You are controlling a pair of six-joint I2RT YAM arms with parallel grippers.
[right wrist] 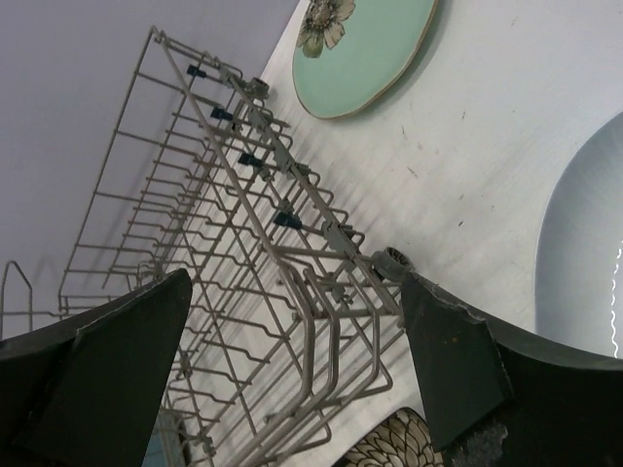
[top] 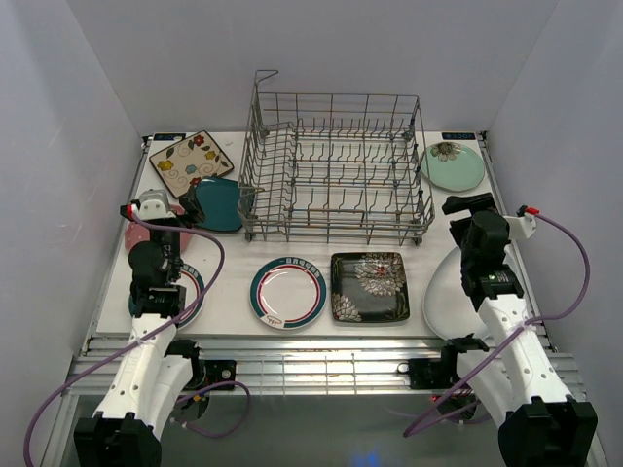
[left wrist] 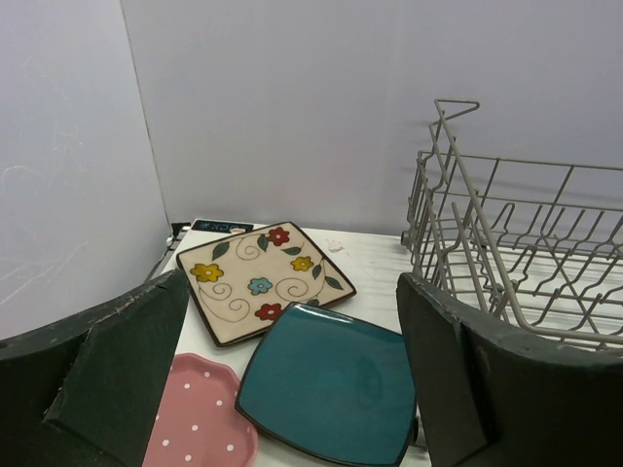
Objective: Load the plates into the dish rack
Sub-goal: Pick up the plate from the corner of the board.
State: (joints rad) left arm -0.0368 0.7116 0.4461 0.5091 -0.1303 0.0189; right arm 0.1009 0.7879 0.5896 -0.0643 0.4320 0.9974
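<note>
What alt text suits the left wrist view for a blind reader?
Three plates lie left of an empty wire dish rack: a cream floral square plate, a teal square plate and a pink dotted plate. Open jaws of the left gripper frame them.

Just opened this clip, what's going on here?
Loading is only about to begin: the dish rack holds no plate yet. The left pincer and the right pincer are both open and empty. The left one faces the teal square plate, pink dotted plate and cream floral plate. The right one is beside the plain white plate, facing the rack. A green-rimmed plate, black floral plate and mint plate lie on the table.
</note>
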